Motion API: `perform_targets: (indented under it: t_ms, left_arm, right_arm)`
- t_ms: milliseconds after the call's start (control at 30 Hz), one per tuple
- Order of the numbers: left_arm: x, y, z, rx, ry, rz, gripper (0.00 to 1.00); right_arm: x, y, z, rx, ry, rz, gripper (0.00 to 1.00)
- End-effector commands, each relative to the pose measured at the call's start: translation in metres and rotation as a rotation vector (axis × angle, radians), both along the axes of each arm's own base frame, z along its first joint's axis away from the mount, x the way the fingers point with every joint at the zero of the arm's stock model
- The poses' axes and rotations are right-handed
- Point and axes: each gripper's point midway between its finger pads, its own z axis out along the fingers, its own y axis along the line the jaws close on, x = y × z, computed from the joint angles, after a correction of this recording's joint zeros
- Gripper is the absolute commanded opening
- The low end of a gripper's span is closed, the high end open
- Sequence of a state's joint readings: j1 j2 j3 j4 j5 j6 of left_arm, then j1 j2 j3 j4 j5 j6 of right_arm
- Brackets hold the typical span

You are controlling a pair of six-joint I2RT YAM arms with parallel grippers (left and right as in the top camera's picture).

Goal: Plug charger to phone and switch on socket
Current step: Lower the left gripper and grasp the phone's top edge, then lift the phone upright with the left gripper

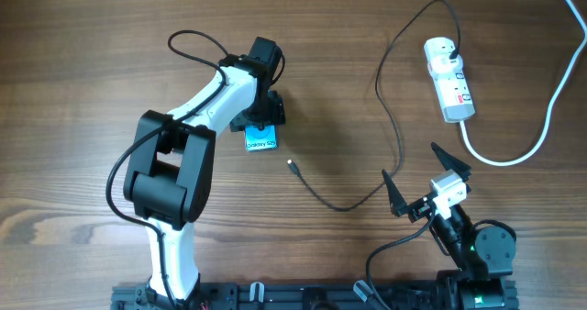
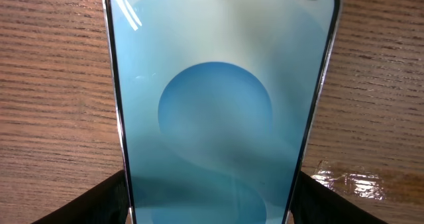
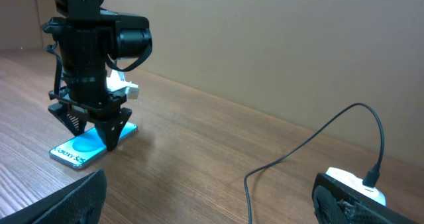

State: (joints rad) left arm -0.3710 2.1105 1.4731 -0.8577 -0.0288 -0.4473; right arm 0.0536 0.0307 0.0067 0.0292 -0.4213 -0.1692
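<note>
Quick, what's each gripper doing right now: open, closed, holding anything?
Left gripper: jaws straddle the phone; cannot tell whether they grip it.
Right gripper: open, holding nothing.

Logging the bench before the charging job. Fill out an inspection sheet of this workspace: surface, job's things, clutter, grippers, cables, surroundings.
Surface: wooden table, bare grain.
Job's things: phone lying flat, screen lit; charger not plugged into it, its plug tip on the table apart from the phone; socket on the right arm's side, switch state too small to tell.
Clutter: nothing seen.
Grippers: left gripper over the phone, a finger on either side, contact unclear; right gripper wide open, empty.
Cables: charger loops from the socket toward the phone; thick white cord curves away from the socket.
Surroundings: plain beige wall.
</note>
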Motion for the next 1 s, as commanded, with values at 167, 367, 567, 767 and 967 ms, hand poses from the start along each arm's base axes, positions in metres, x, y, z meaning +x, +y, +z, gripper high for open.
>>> perform_targets:
  t_ms: [167,367,567,767,967]
  left_arm:
    - [-0.006,0.0,-0.001,-0.019,0.058,0.011,0.69]
    - [-0.007,0.003,0.0,-0.005,0.058,-0.015,0.75]
    - [-0.007,0.006,0.001,0.003,0.061,-0.009,0.8]
    - [-0.008,0.006,0.001,0.004,0.064,-0.01,0.7]
    - [-0.004,0.004,0.01,0.002,0.058,-0.01,0.63]
  right_arm:
    - [0.0,0.0,0.0,0.011,0.003,-0.001,1.0]
    - [0.0,0.0,0.0,0.011,0.003,-0.001,1.0]
    - [0.0,0.0,0.0,0.011,0.003,-0.001,1.0]
    - [0.0,0.0,0.0,0.011,0.003,-0.002,1.0]
    - [0.0,0.0,0.0,0.011,0.003,-0.002,1.0]
